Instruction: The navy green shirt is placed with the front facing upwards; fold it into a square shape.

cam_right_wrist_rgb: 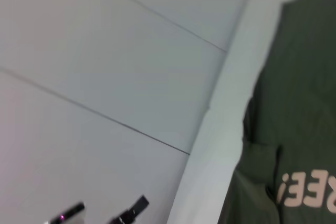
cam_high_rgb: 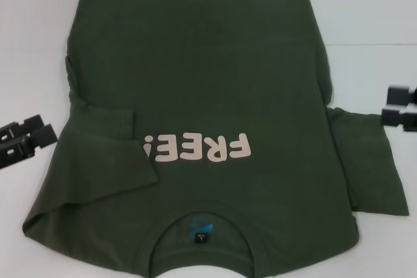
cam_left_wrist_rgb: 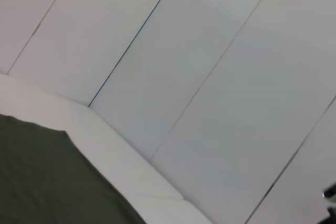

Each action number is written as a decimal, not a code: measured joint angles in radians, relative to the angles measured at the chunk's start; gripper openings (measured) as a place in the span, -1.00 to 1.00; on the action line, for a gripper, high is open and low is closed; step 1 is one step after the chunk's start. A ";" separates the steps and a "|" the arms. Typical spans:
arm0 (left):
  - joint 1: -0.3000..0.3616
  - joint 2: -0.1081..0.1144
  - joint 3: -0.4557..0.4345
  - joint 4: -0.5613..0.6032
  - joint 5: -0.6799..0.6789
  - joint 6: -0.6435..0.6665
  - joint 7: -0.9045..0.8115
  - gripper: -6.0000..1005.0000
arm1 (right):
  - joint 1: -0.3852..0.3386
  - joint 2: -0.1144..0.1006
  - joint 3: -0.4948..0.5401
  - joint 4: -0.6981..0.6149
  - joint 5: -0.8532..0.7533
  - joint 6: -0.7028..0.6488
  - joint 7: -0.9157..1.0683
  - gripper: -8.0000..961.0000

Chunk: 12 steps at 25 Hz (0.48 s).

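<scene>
Olive cotton, soft and light: the navy green shirt (cam_high_rgb: 215, 89) lies flat on the white desk (cam_high_rgb: 371, 24), 1 sleeve folded in.
Head view: left hand (cam_high_rgb: 26, 138) and right hand (cam_high_rgb: 399, 105) flank it, wide open, empty; pinch the outspread sleeve (cam_high_rgb: 368, 161). Wrist views: shirt edges and some lettering.

Matt cloth on a smooth white top

The navy green shirt (cam_high_rgb: 215, 76) is soft matt cotton-like cloth with flat pale lettering (cam_high_rgb: 199, 148); the table (cam_high_rgb: 371, 11) under it looks smooth.
</scene>
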 joint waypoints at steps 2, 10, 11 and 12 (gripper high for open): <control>0.009 -0.002 0.001 0.007 0.009 0.003 0.006 0.74 | 0.019 -0.030 -0.014 -0.001 -0.001 0.004 0.102 0.92; 0.008 0.001 0.015 0.036 0.103 0.007 0.033 0.78 | 0.076 -0.158 -0.081 -0.018 -0.168 0.084 0.346 0.92; 0.006 0.002 0.018 0.036 0.109 0.006 0.034 0.78 | 0.077 -0.166 -0.084 -0.024 -0.184 0.086 0.362 0.92; 0.002 0.004 0.022 0.037 0.119 0.006 0.033 0.78 | 0.077 -0.166 -0.084 -0.024 -0.184 0.086 0.362 0.92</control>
